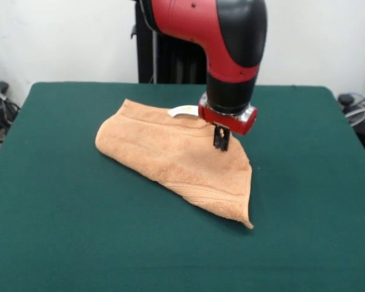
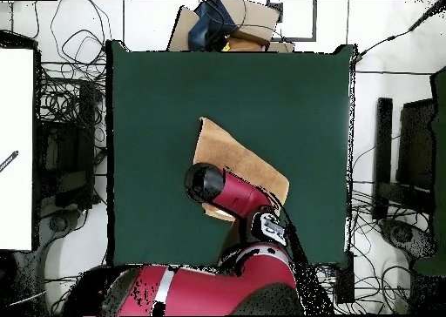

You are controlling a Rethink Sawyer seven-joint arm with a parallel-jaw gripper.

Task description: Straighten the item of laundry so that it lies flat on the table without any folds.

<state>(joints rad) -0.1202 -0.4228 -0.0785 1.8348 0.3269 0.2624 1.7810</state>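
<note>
Diagonally, the folded towel [image 1: 176,161] (roughly triangular) crosses the table [image 1: 61,201].

We see a table [image 1: 61,231] with a dark green top, and only one thing lies on it: a tan towel [image 1: 170,161], near the middle. The towel is folded over into a rough triangle, with one corner pointing toward the camera in the front view.
</note>
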